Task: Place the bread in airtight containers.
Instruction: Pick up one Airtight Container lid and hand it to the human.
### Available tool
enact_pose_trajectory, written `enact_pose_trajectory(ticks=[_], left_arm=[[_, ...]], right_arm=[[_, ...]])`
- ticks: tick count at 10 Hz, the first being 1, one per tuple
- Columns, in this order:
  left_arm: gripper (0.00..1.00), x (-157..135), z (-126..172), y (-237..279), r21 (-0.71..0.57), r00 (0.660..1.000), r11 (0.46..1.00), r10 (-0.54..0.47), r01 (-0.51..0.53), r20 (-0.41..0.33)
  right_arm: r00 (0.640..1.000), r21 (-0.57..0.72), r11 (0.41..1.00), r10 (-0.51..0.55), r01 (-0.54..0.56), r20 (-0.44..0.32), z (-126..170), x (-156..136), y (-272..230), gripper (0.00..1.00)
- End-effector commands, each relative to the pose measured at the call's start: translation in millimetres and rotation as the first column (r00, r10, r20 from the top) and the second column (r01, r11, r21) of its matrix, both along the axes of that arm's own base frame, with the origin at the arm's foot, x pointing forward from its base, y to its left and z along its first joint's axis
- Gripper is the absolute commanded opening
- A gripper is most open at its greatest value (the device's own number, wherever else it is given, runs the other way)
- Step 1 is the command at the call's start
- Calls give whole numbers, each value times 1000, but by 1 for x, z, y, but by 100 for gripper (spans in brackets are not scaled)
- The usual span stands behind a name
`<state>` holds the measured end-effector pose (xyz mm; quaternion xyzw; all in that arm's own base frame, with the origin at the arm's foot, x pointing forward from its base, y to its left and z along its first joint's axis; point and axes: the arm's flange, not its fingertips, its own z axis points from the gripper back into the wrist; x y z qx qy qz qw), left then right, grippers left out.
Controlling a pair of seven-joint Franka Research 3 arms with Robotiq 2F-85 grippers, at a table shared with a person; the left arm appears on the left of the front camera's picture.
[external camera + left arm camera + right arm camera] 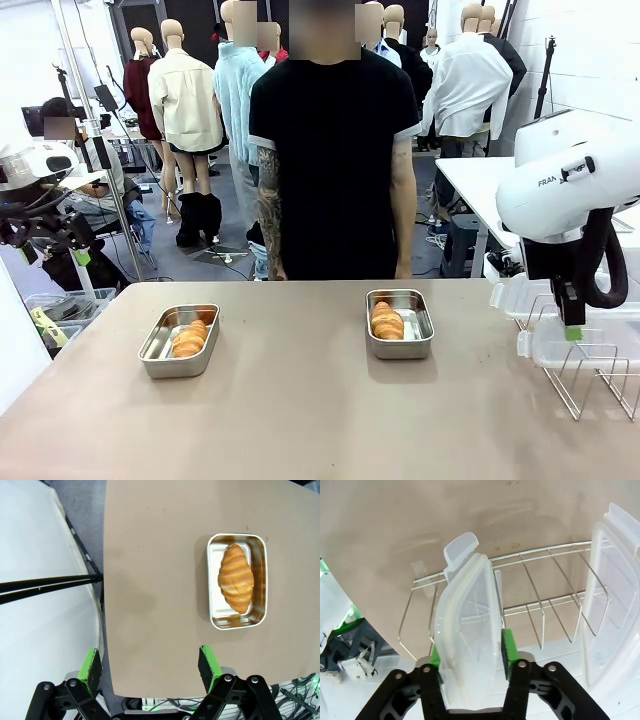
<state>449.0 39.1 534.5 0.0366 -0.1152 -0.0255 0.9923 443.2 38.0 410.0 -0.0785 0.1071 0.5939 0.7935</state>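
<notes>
Two steel airtight containers stand on the table, and each has one piece of bread in it. The left tin (pixel 152 352) holds a golden roll (pixel 189 338); the right tin (pixel 422 330) holds another (pixel 386 322). In the left wrist view, tin (pixel 261 580) and bread (pixel 236 577) lie ahead of my left gripper (pixel 150 664), which is open and empty. That gripper (pixel 52 250) hangs off the table's left side. My right gripper (pixel 570 325) (pixel 470 652) is over the wire rack, its green pads pressed on an upright clear lid (pixel 470 625) (pixel 560 345).
The wire rack (pixel 590 385) (pixel 540 605) stands at the table's right edge with a second clear lid (pixel 615 595) (pixel 520 295) leaning in it. A person (pixel 330 150) stands at the far side, hands down. The table's left edge and floor lie under my left gripper.
</notes>
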Motion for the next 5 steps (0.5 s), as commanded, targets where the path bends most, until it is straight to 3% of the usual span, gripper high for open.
enact_pose_trajectory(ticks=[1,5], left_arm=[[100,-1,1,1,21,1000,1000,20,-21,7],[100,-1,1,1,21,1000,1000,20,-21,7]], right_arm=[[1000,-18,1000,-15,16,22,1,-1,1,0],[999,-34,999,-21,22,26,5,-3,2,0]])
